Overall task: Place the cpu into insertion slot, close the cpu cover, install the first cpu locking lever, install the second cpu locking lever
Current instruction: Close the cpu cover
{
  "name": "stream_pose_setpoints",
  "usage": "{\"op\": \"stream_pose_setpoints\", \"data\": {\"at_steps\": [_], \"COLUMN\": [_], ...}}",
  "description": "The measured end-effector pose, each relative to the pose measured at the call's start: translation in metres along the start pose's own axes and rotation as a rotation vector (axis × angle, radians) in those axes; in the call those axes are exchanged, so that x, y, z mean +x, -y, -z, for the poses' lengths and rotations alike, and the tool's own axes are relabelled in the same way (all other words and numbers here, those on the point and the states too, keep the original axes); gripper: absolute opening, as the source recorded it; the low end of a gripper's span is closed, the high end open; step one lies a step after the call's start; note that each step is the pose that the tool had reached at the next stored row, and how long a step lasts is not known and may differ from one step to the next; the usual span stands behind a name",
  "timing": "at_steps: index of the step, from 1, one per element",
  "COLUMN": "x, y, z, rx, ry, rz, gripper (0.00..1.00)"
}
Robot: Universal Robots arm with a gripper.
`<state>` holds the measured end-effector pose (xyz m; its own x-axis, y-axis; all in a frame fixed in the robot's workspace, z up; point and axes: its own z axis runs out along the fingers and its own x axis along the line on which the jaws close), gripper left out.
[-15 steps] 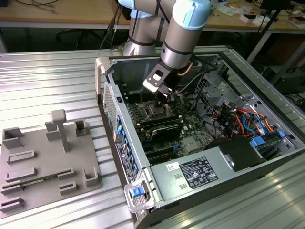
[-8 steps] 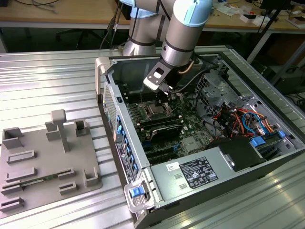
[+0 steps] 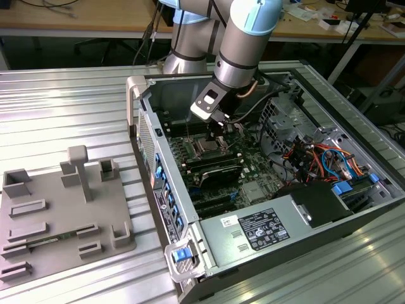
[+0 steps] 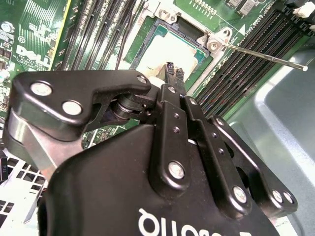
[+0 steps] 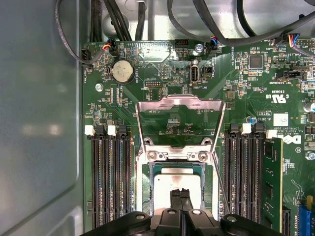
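As the gripper (image 5: pixel 180 193), pressed together, is hanging over the seated cpu (image 5: pixel 165 183), first wrist view is showing the cpu cover (image 5: pixel 179 104) lying open.

My pincer (image 4: pixel 173 73) was smooth black metal with a satin sheen, studded with bright steel screw heads (image 4: pixel 176 170); the cpu (image 5: pixel 165 184) wore a pale, matt silvery metal top; the cpu cover (image 5: pixel 179 102) was thin bare sheet metal, dully shining; the circuit board (image 5: pixel 236 81) looked glossy green; the locking lever (image 4: pixel 266 55) was a polished wire rod; the bench (image 3: pixel 63 107) was ribbed, brushed metal; the holder (image 3: pixel 57 215) on it was matt grey plastic.
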<state>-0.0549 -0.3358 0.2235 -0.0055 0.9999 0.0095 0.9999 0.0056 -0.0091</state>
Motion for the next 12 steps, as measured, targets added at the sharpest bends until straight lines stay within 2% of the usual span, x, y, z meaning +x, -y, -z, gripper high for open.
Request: {"op": "stream_pose_setpoints", "data": {"at_steps": [6, 10, 12], "x": [0.0, 0.0, 0.0001], "y": [0.0, 0.0, 0.0], "z": [0.0002, 0.0047, 0.0095], "rx": [0.0, 0.0001, 0.0], "ry": [0.0001, 0.0002, 0.0001], "rz": [0.0, 0.0, 0.0], "gripper": [0.11, 0.11, 0.11]}}
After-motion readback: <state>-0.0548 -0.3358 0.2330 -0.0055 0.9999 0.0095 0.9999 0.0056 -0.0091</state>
